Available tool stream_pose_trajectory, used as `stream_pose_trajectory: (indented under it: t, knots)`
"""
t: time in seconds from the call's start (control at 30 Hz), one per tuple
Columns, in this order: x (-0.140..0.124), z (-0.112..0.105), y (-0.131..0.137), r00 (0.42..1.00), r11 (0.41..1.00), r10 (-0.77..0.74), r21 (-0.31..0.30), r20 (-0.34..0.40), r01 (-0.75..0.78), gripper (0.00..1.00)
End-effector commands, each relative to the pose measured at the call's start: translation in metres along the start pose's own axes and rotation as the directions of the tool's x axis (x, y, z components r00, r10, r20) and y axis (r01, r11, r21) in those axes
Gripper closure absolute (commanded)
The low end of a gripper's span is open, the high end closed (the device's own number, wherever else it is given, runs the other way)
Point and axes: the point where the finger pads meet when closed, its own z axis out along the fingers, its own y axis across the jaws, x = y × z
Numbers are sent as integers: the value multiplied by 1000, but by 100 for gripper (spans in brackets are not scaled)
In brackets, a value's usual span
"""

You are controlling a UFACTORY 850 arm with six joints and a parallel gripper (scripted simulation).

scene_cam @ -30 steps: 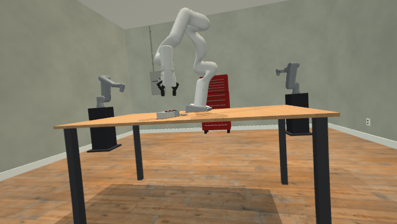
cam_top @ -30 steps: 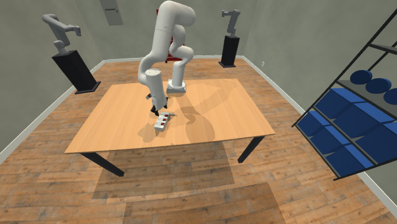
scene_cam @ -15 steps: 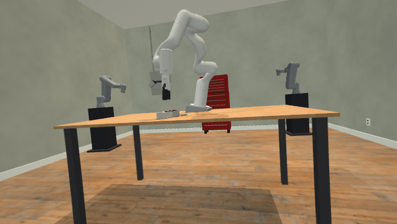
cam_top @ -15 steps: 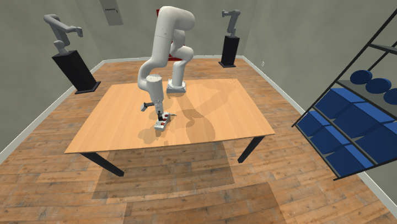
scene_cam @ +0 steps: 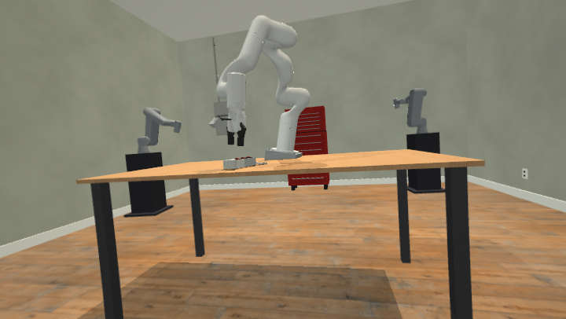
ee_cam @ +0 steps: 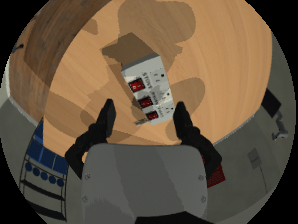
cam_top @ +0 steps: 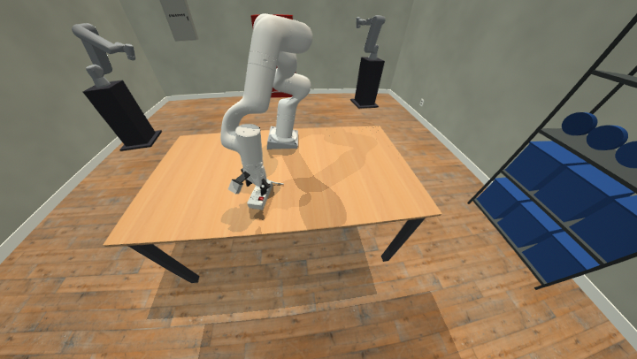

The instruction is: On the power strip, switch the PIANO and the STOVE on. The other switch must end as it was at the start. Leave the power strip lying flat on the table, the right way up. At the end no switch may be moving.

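Observation:
A white power strip point(cam_top: 257, 196) with three red rocker switches lies flat on the wooden table, right way up. It also shows in the exterior view point(scene_cam: 239, 163) and in the wrist view point(ee_cam: 147, 86). The labels are too small to read, so I cannot tell which switch is which or how each one stands. My gripper point(scene_cam: 236, 139) hangs a little above the strip, pointing down, open and empty. In the wrist view the two dark fingers stand wide apart on either side of the strip's near end. In the top view the gripper point(cam_top: 256, 185) sits over the strip's far end.
The arm's base point(cam_top: 282, 138) is bolted at the table's far edge. Two grey arms on black pedestals point(cam_top: 119, 111) point(cam_top: 368, 80) stand off the table. A red tool chest point(scene_cam: 310, 146) is behind it. A shelf with blue bins point(cam_top: 566, 195) is at the right.

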Motion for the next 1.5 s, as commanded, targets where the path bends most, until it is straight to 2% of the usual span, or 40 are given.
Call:
stream_pose_trajectory:
  t: [0.0,0.03,0.07,0.1,0.23,0.27,1.47]
  knots:
    - [2,1,-1,976,974,-217,72,10,216,0]
    - [2,1,-1,976,974,-217,72,10,216,0]
    - [2,1,-1,937,932,-350,102,7,348,0]
    - [2,1,-1,924,919,-382,112,5,379,0]
    - [2,1,-1,914,907,-407,121,4,403,0]
    - [2,1,-1,914,907,-407,121,4,403,100]
    - [2,1,-1,914,907,-407,121,4,403,100]
